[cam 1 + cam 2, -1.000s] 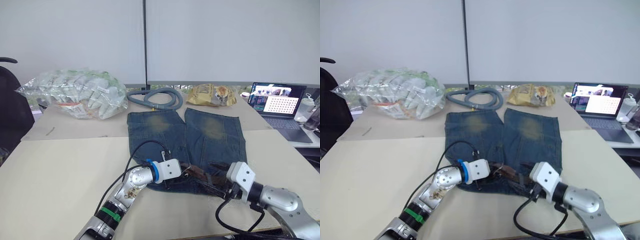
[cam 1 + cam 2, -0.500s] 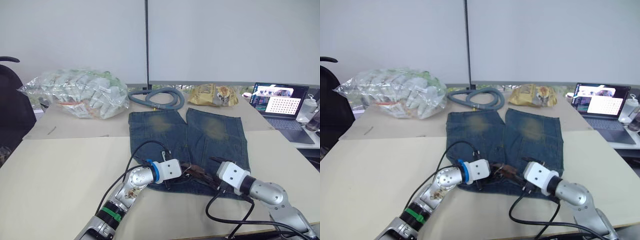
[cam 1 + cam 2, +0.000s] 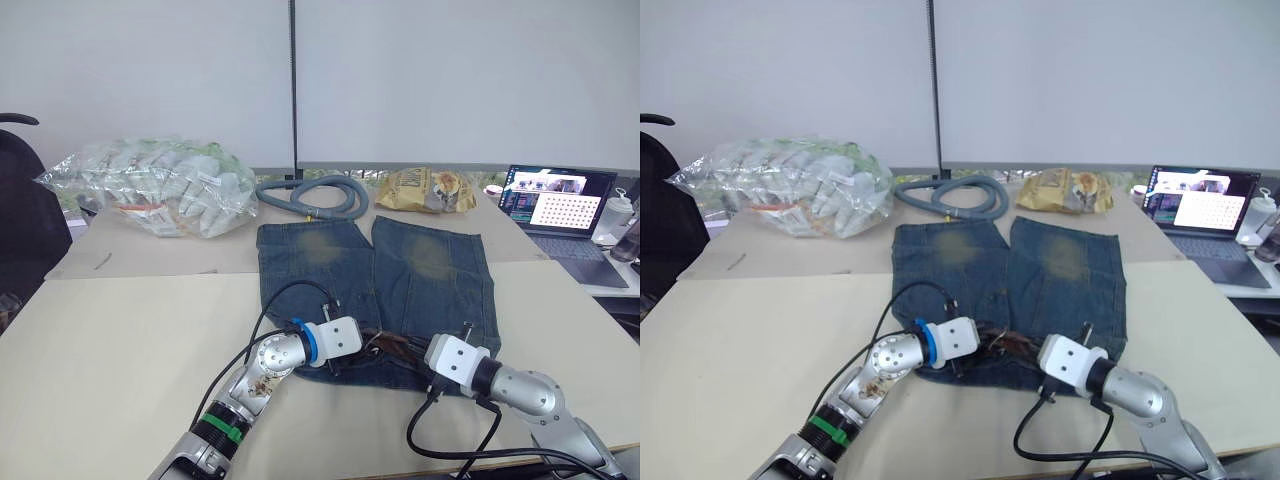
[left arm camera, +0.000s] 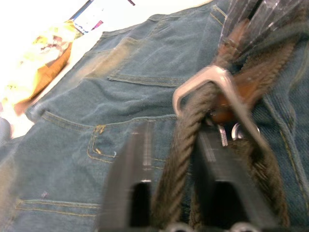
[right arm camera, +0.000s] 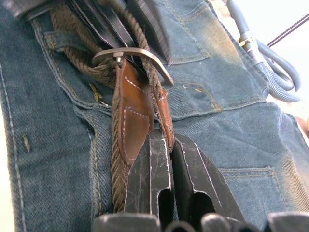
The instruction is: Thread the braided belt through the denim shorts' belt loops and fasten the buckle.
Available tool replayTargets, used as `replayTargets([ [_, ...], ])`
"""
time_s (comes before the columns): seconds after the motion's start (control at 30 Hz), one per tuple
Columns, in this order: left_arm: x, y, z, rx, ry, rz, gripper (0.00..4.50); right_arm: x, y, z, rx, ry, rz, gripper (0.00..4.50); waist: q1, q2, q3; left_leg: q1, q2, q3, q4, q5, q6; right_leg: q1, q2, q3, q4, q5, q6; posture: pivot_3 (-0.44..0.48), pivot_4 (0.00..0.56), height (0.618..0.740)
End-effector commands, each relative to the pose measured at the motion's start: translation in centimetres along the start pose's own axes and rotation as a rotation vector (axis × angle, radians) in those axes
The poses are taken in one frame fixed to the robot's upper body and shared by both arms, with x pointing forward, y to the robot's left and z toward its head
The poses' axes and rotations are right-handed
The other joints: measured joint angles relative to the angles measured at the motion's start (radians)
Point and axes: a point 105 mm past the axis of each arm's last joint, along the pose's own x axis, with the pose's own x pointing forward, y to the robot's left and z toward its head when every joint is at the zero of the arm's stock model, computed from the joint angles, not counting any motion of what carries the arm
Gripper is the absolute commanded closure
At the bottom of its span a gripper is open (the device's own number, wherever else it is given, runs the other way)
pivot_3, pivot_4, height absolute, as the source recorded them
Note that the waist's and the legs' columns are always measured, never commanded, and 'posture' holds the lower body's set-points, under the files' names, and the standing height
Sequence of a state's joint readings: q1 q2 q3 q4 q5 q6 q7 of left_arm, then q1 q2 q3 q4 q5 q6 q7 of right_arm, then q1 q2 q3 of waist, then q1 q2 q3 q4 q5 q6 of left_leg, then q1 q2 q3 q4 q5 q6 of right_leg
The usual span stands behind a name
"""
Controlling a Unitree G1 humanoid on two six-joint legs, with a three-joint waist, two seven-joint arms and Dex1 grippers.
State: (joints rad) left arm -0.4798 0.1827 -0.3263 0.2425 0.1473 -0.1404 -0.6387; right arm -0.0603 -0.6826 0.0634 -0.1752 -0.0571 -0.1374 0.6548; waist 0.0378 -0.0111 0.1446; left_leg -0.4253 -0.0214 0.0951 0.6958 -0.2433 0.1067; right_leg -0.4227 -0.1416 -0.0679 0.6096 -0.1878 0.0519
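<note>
Far left at 10 o'clock, clear plastic bag of white packets on the back table; grey corrugated hose at 12 o'clock, yellow snack bag just right of it, open laptop at 2 o'clock.

Denim shorts lie flat mid-table, legs toward 12 o'clock, waistband toward 6 o'clock.

Left gripper sits at the waistband, left of centre, fingers parting, a strand of the braided belt loose between them. The buckle is just ahead of its fingertips, belt strand running through the frame.

Belt is bunched on the waistband between the two grippers. Belt loops: can't tell which, if any, the belt passes through.

Right gripper at the waistband right of centre, fingers pressed nearly together, nipping the brown leather tab behind the buckle. In the right wrist view the buckle frame stands tilted above the denim, braid looped round it.
</note>
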Motion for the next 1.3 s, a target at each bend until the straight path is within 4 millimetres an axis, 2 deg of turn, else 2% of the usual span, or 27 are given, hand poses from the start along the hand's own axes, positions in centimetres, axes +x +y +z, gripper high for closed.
replayTargets([
  [0.03,-1.8,1.8,1.8,-0.13,-0.125,0.057,1.97,-0.9,-1.6,0.3,-0.062,-0.007,-0.04,4.5,-0.001,0.0,0.0,0.0,0.0,0.0,0.0,0.0,0.0,0.0,0.0,0.0,0.0,0.0,0.0,0.0,0.15,0.74],
  [0.13,-3.6,1.9,2.3,-0.196,-0.198,0.02,0.95,-1.1,-1.6,0.0,-0.08,0.003,-0.039,4.5,-0.003,0.0,0.0,0.0,0.001,0.0,0.0,0.0,-0.001,0.0,0.0,0.0,0.0,0.0,0.0,0.0,0.15,0.74],
  [0.27,-5.6,1.7,1.5,-0.209,-0.18,-0.025,0.95,-1.5,-1.5,-0.2,-0.115,0.015,-0.018,4.5,-0.001,0.0,0.0,0.0,0.0,0.0,0.0,0.0,-0.002,0.0,0.0,0.0,0.0,0.0,-0.001,0.0,0.15,0.74],
  [0.4,-6.1,2.3,0.3,-0.223,-0.125,0.005,0.95,-2.2,-1.5,-0.6,-0.144,0.028,-0.001,4.5,0.003,0.0,0.0,0.001,0.0,0.0,0.0,-0.001,-0.002,-0.001,0.0,-0.001,0.0,0.0,-0.001,0.0,0.15,0.74],
  [0.5,-6.0,1.7,-0.9,-0.192,-0.053,-0.025,0.95,-2.6,-1.5,-0.7,-0.159,0.032,0.012,4.5,0.002,0.0,0.0,0.001,-0.001,0.0,0.0,-0.001,-0.002,0.0,0.0,-0.001,-0.001,0.0,-0.001,0.0,0.15,0.74],
  [0.6,-5.8,2.1,-0.8,-0.199,-0.071,0.006,1.75,-3.0,-1.5,-1.2,-0.158,0.049,0.013,4.5,0.002,0.0,0.0,0.001,-0.001,0.0,0.0,-0.001,-0.002,0.001,0.0,-0.001,-0.001,0.0,0.0,0.0,0.15,0.74],
  [0.73,-6.0,2.1,0.5,-0.247,-0.161,0.007,3.15,-3.6,-2.0,-1.8,-0.153,0.081,-0.004,4.5,0.002,0.0,0.0,0.001,-0.001,0.0,0.0,-0.001,-0.003,0.0,-0.001,-0.001,-0.001,0.0,0.0,0.0,0.15,0.74],
  [0.87,-6.2,1.4,-0.4,-0.23,-0.113,-0.032,4.48,-4.0,-2.1,-2.2,-0.158,0.091,-0.007,4.5,-0.001,0.0,0.0,0.001,0.0,0.0,0.0,-0.001,-0.003,0.001,0.0,0.0,-0.001,0.0,0.0,0.0,0.15,0.74],
  [1.03,-6.0,0.5,-1.4,-0.207,-0.044,-0.083,4.48,-4.5,-2.4,-2.3,-0.165,0.096,-0.008,4.5,0.002,0.0,0.0,0.001,0.0,0.0,0.0,-0.001,-0.003,0.0,0.0,0.0,-0.001,-0.001,-0.002,0.0,0.15,0.74],
  [1.17,-5.9,-1.4,-3.1,-0.172,0.064,-0.205,4.48,-5.5,-1.8,-2.6,-0.175,0.108,0.045,4.5,0.004,0.0,0.0,0.002,-0.001,0.0,0.0,-0.002,-0.003,0.0,-0.001,-0.001,-0.001,-0.003,-0.004,0.0,0.15,0.74],
  [1.3,-5.9,-1.7,-4.0,-0.166,0.124,-0.232,4.48,-6.6,-1.2,-3.0,-0.171,0.128,0.1,4.5,0.005,0.0,0.0,0.003,-0.001,0.0,0.0,-0.002,-0.003,0.001,-0.002,-0.001,-0.002,-0.003,-0.004,0.0,0.15,0.74],
])
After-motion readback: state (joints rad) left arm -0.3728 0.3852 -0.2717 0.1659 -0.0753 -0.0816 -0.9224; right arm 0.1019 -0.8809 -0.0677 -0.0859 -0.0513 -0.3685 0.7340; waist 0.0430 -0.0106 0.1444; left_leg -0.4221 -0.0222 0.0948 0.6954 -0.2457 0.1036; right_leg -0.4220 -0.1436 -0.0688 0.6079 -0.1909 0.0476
